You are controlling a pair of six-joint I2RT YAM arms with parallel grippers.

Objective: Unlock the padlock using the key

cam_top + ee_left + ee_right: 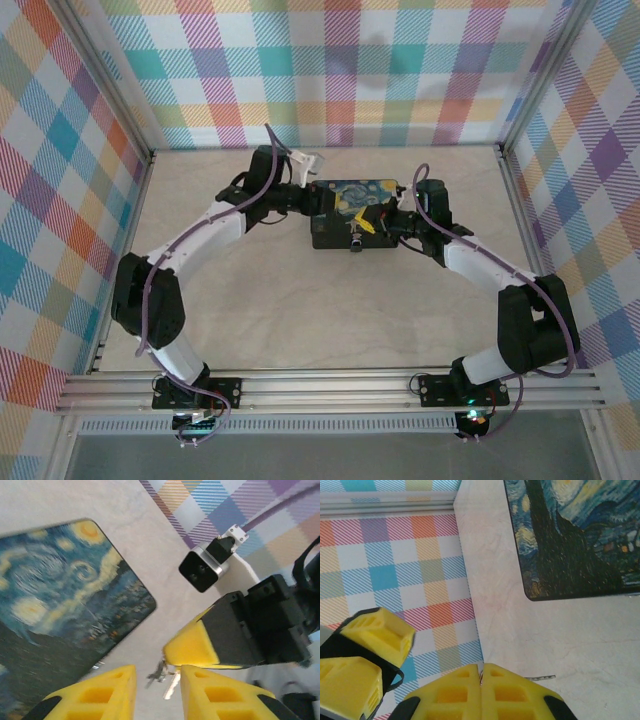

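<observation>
Over the box point(335, 195), from above, the left arm point(200, 235) and right arm point(490, 265) bend inward so their tips meet. A small metal thing at the box's near edge may be the padlock point(353, 241).

At the left wrist, the left gripper point(157, 682) has its fingers slightly apart and empty, short of what seems to be the key point(161, 672). I think the right gripper point(172, 656) already holds it.

At the right wrist, the right fingers press together on a thin metal sliver.

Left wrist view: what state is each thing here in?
left tool: open, fingers apart.
right tool: shut, pinching a small metal piece.
metal piece: hanging from the right tool's fingertips, too blurred to identify.
box: standing on the table.
</observation>
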